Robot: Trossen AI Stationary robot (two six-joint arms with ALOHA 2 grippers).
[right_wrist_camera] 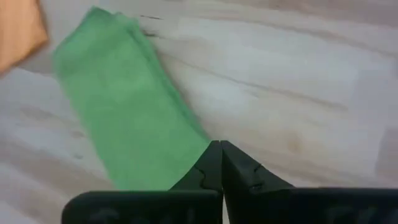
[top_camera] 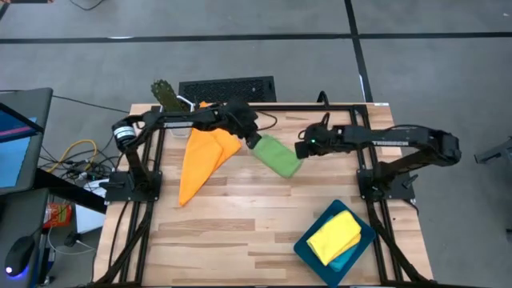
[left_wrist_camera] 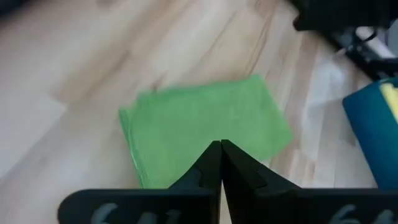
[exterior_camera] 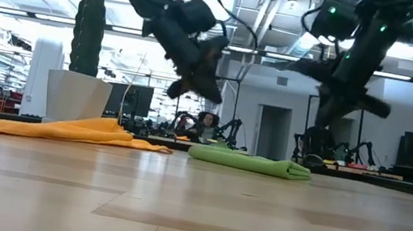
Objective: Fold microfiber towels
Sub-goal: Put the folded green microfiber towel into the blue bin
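A green towel (top_camera: 278, 156), folded into a small thick rectangle, lies flat on the wooden table near its middle. My left gripper (top_camera: 254, 142) hangs shut just above the towel's far-left end. My right gripper (top_camera: 302, 149) hangs shut just off its right end. The low view shows both grippers raised clear of the green towel (exterior_camera: 249, 162). In each wrist view the towel (left_wrist_camera: 205, 127) (right_wrist_camera: 127, 118) lies beyond the shut fingertips (left_wrist_camera: 220, 144) (right_wrist_camera: 220, 144). An orange towel (top_camera: 204, 156) lies loosely spread at the far left. A yellow towel (top_camera: 334, 234) lies folded in the tray.
A dark teal tray (top_camera: 310, 252) sits at the near right corner. A black grille (top_camera: 226, 88) and a cactus-like plant (top_camera: 166, 96) stand at the far edge. The arms' black frame posts (top_camera: 148, 180) (top_camera: 384, 188) flank the table. Bare wood lies along the near middle.
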